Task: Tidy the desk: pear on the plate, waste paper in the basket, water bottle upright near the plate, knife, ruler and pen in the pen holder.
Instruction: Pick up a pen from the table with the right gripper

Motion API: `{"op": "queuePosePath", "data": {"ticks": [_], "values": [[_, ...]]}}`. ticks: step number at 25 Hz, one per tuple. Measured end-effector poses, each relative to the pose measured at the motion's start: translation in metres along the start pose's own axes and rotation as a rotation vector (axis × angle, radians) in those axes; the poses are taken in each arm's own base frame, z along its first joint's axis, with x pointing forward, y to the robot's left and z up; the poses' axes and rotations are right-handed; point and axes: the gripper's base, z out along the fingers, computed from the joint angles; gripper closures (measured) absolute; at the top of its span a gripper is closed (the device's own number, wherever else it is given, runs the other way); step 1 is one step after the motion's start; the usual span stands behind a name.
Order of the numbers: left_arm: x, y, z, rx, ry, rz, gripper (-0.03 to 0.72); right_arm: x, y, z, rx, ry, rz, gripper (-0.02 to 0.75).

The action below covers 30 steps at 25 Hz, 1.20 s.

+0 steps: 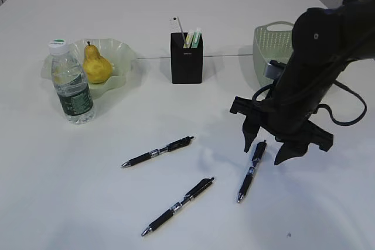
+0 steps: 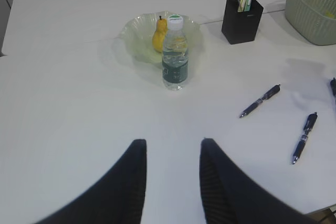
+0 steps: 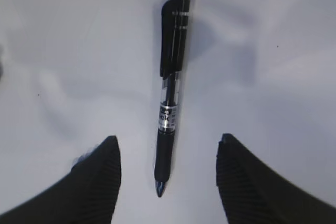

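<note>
Pen [image 3: 170, 90] lies between open right pincer [image 3: 167, 169].

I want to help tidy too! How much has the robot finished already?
Done: the pear sits on the plate, the water bottle stands beside it. Now: the open right gripper hovers over one pen. Left: three pens on the table.

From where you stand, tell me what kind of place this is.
Probably a staged desk in a lab: a plain white tabletop, a small black square pen holder with stationery, and three slim black pens, one lying between the right arm's open fingers.
</note>
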Motion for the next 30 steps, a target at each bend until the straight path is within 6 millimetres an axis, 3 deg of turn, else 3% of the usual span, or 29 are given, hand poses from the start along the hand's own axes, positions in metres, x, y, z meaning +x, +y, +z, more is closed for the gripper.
{"op": "queuePosePath", "data": {"ticks": [6,16,30], "values": [[-0.001,0.0,0.002,-0.003,0.01,0.002,0.447,-0.006,0.002,0.018,0.027,0.011,0.005,0.278],[-0.006,-0.002,0.011,-0.006,0.046,0.006,0.448,-0.025,0.018,0.031,0.054,0.009,0.0,0.278],[-0.007,-0.002,0.013,-0.009,0.053,0.008,0.449,-0.024,0.014,0.039,0.102,0.046,0.006,0.278]]}}
